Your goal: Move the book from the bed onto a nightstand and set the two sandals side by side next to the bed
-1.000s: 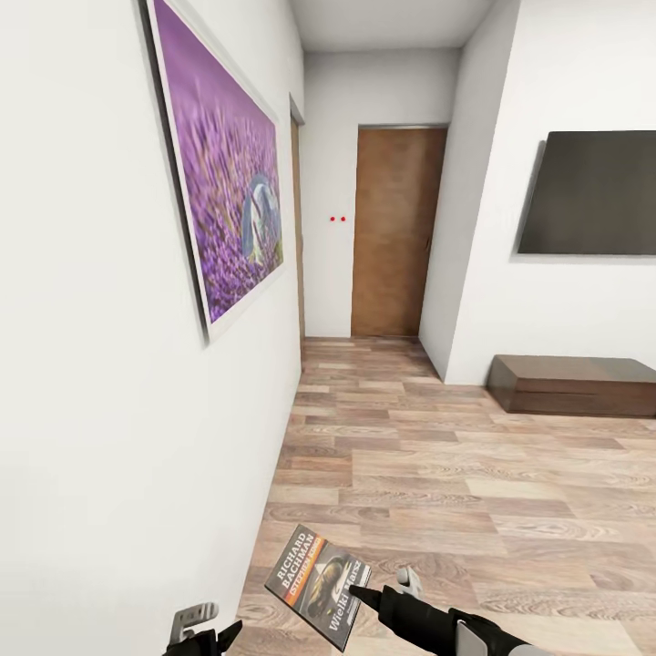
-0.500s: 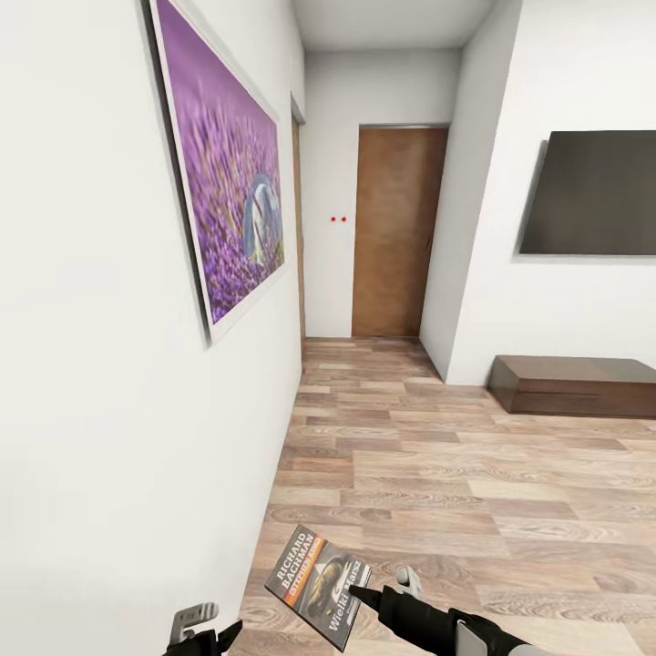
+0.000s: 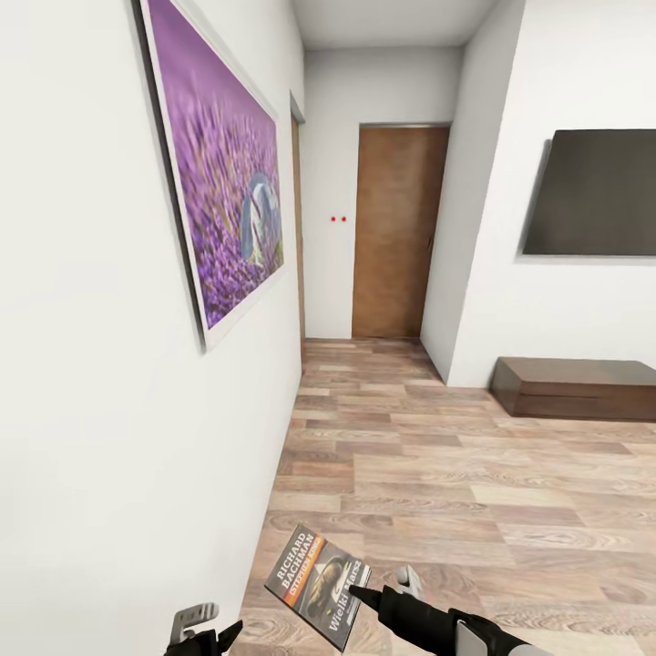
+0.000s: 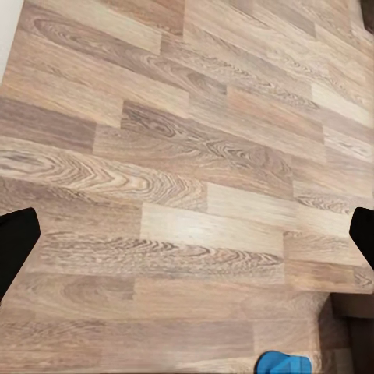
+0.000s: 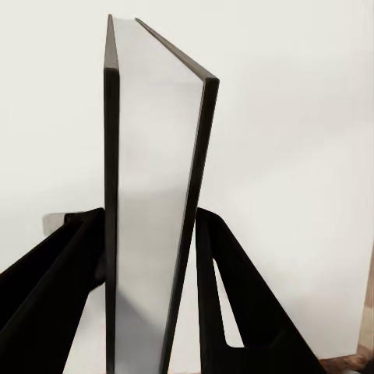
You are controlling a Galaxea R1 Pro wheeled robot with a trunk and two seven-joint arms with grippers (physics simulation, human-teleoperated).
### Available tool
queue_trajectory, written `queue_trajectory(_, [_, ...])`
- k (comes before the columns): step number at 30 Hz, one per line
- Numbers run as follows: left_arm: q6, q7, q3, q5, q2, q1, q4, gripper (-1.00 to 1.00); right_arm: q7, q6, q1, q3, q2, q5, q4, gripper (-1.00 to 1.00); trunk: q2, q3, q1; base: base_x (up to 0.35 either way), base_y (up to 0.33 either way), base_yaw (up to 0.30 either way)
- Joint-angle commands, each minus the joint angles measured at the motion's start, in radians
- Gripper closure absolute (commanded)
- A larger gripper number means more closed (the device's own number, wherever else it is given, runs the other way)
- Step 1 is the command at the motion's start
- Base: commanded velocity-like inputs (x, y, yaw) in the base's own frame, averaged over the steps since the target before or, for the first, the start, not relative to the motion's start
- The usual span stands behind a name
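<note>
Black fingers of the right tool [image 3: 357,594] are clamped on the book [image 3: 319,585], one to each cover, its page edge standing between them in the right wrist view. It is carried low over the wood-plank floor [image 3: 437,474], long axis slanting toward the white wall [image 3: 100,474] beside it. No nightstand shows ahead, so the robot probably has to turn first. The left tool [image 4: 187,234] hangs spread and empty; a blue sandal [image 4: 282,363], I think, peeks beneath it.
</note>
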Motion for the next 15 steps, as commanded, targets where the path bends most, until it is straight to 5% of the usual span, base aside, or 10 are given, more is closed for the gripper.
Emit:
queue_trajectory(1, [-0.006, -0.001, 0.007, -0.011, 0.0, -0.001, 0.001, -1.0, 0.003, 0.009, -0.001, 0.005, 0.0, -0.011, 0.001, 1.0, -0.002, -0.002, 0.001, 0.169, 0.0, 0.0])
queue_trajectory(9, [-0.006, -0.002, 0.007, -0.011, 0.0, -0.001, 0.001, -1.0, 0.003, 0.009, -0.001, 0.005, 0.0, -0.011, 0.001, 1.0, -0.002, -0.002, 0.001, 0.058, 0.0, 0.0])
queue_trajectory(15, [-0.006, -0.003, 0.007, -0.011, 0.0, -0.001, 0.001, -1.0, 0.003, 0.009, -0.001, 0.005, -0.001, -0.011, 0.001, 1.0, -0.002, -0.002, 0.001, 0.253, 0.0, 0.0])
